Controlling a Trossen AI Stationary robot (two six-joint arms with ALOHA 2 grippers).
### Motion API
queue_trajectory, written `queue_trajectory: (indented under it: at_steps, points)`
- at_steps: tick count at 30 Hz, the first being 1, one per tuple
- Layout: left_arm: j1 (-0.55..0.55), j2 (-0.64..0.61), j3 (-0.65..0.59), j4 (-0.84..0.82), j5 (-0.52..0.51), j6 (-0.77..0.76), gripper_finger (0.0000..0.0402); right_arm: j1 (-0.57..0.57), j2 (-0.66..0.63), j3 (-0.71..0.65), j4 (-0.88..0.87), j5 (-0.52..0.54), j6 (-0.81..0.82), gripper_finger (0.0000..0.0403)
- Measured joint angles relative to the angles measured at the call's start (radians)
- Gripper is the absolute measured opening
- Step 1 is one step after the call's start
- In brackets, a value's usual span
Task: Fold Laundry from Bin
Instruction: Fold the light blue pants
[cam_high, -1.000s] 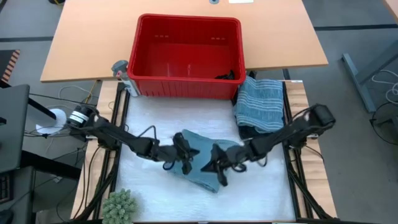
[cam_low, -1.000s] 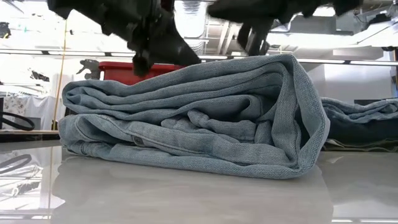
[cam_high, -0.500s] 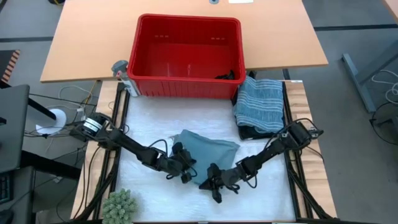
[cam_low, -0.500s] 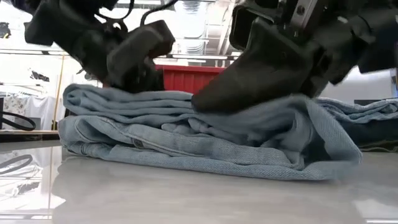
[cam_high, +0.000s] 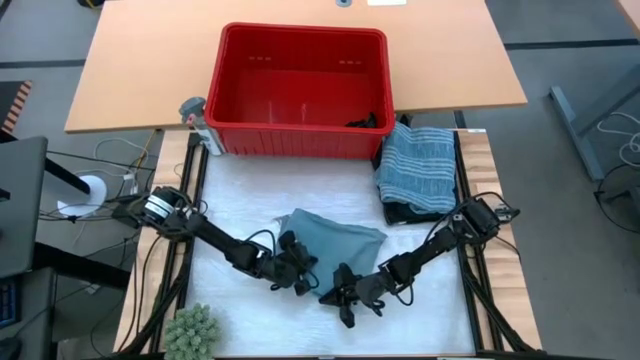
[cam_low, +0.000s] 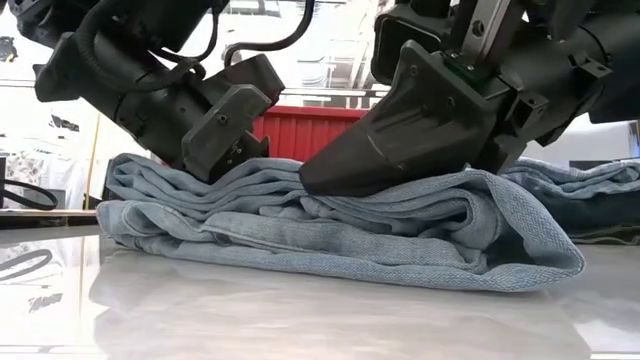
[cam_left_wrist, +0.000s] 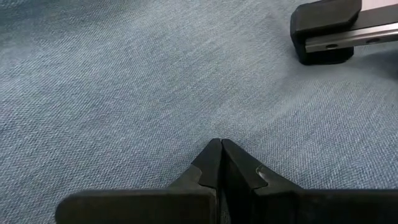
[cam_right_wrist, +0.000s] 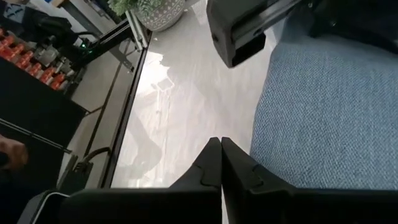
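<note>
Left gripper (cam_high: 297, 280) and right gripper (cam_high: 343, 296): both fingers pinched together, holding nothing, just pressing down on near edge of folded light blue garment (cam_high: 335, 240) mid-bench (cam_high: 240, 195).

Risk imo: dragging closed tips sideways snags top layer, fold pops open.

Striped garment (cam_high: 420, 165) stacked beside red bin (cam_high: 232, 110).

No text, label, brand or number can be read anywhere.
</note>
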Motion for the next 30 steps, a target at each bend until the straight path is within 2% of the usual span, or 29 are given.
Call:
queue_trajectory:
  at_steps: [4, 10, 14, 18, 21, 24, 30]
  points:
    - [0.004, -0.052, -0.005, 0.006, 0.039, 0.010, 0.0000, -0.007, -0.041, -0.005, -0.001, -0.051, 0.018, 0.0019]
    - [0.007, -0.134, -0.004, -0.044, -0.021, 0.026, 0.0000, -0.022, -0.254, 0.024, -0.173, -0.029, -0.031, 0.0019]
    - [0.013, -0.135, -0.004, -0.069, 0.007, 0.029, 0.0000, -0.009, -0.419, 0.065, -0.357, 0.071, -0.105, 0.0019]
    - [0.013, -0.134, -0.004, -0.070, 0.012, 0.031, 0.0000, 0.056, -0.485, 0.066, -0.581, 0.252, -0.091, 0.0019]
    - [0.013, -0.134, -0.004, -0.071, 0.012, 0.035, 0.0000, 0.113, -0.473, 0.067, -0.723, 0.387, 0.042, 0.0019]
    - [0.013, -0.134, -0.004, -0.070, 0.013, 0.033, 0.0000, 0.163, -0.407, 0.066, -0.736, 0.503, 0.119, 0.0019]
    - [0.014, -0.134, -0.003, -0.071, 0.017, 0.027, 0.0000, 0.182, -0.276, 0.069, -0.535, 0.526, 0.157, 0.0019]
